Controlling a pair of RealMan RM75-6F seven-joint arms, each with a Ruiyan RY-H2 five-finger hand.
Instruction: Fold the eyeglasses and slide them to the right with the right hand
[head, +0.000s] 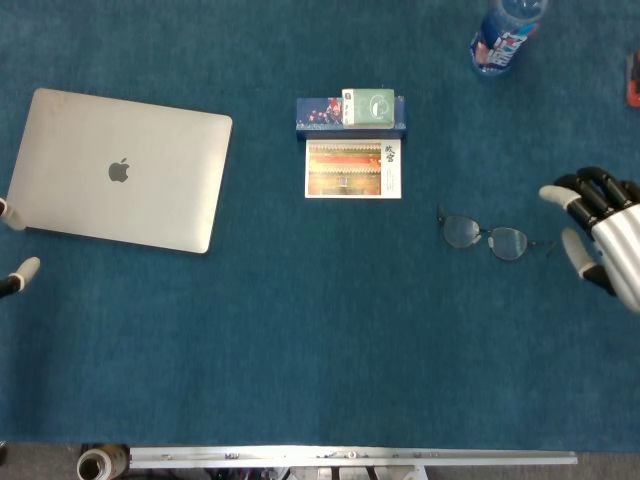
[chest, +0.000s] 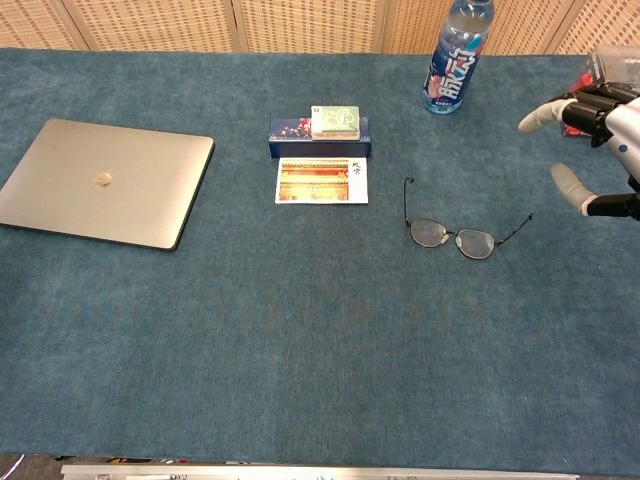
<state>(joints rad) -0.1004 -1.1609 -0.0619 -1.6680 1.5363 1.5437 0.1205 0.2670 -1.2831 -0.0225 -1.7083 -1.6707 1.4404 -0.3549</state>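
The eyeglasses (chest: 458, 228) lie on the blue worktop (chest: 300, 330), thin dark wire frame with 2 rounded clear lenses. Both temples are unfolded, spread out behind the lenses. They sit right of centre, below the water bottle (chest: 457, 55) and right of a postcard (chest: 322, 181). The right hand (head: 604, 236) hovers just right of them, apart, fingers spread and holding nothing. Of the left hand (head: 12, 245) only fingertips show at the left edge; I cannot tell its state.

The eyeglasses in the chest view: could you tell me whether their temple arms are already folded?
No, the eyeglasses lie on the blue cloth with both temple arms spread out, and the right hand is clear of them.
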